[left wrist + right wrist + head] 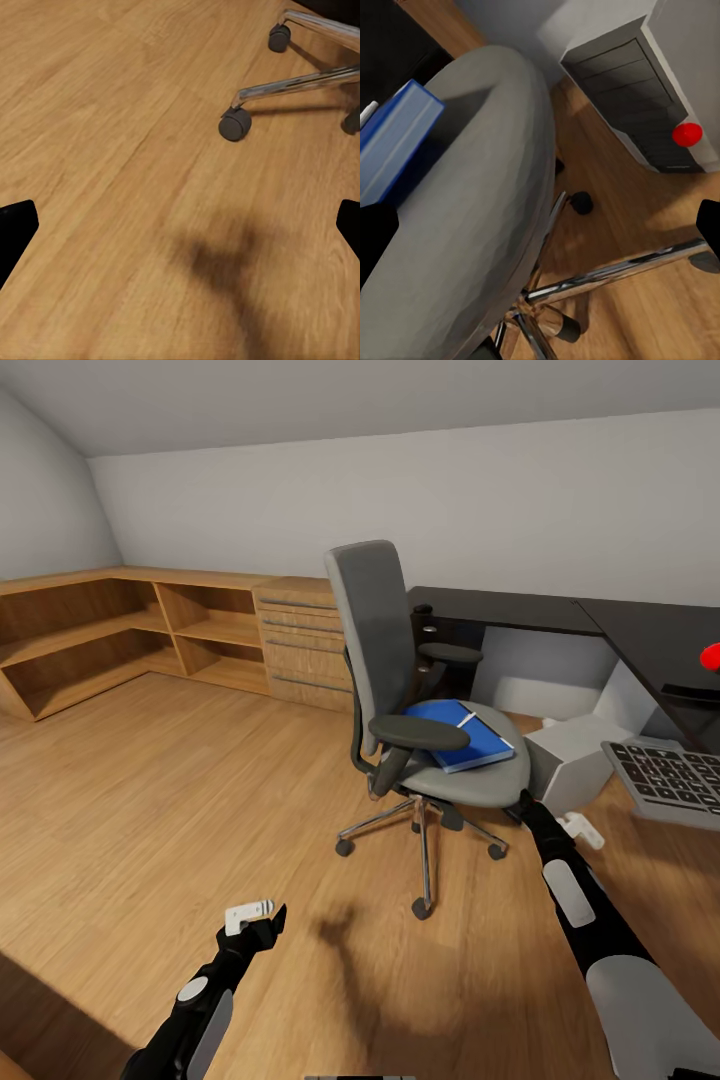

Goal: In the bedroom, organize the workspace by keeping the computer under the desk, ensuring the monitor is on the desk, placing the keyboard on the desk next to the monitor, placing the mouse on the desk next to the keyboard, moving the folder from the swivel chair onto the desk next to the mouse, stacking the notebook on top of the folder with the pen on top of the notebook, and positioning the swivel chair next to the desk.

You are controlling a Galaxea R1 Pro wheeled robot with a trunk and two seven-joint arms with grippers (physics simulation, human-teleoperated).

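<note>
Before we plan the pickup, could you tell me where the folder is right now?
In the head view the folder lies flat on the swivel chair seat, right of centre, in front of the desk, with the pen on top.

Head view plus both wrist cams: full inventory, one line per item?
swivel chair: 1, grey with black armrests, mid-floor before the desk
folder: 1, blue, on the chair seat
pen: 1, white, on the folder
desk: 1, black, along the far wall at right
computer: 1, light grey, on the floor by the desk
keyboard: 1, silver with black keys, right edge
drawer chest: 1, wooden, beside wooden shelving
left pincer: open, over bare floor
right pincer: open, near the chair seat
</note>
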